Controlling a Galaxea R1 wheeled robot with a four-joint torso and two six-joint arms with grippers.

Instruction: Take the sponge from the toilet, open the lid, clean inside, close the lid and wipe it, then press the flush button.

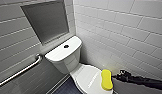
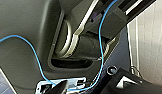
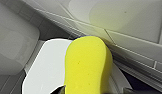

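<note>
Toilet (image 1: 63, 53), white, far centre; lid (image 1: 84, 75) shut. Sponge (image 1: 106, 79), yellow, at the lid's near right edge. Right gripper (image 1: 120, 75) just beside it; it is open, but we cannot tell how fully, nor its hold. Step, we judge: pickup. Next move calls for a firm squeeze, then lift.

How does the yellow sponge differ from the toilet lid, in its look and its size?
Colour: the sponge is bright yellow, the lid is white.
Size: the sponge is much smaller than the lid.
Surface: the lid looks smooth and glossy, the sponge matte and slightly pitted.
Shape: the sponge is a narrow oblong, the lid a broad oval.
Both have rounded outlines.
</note>
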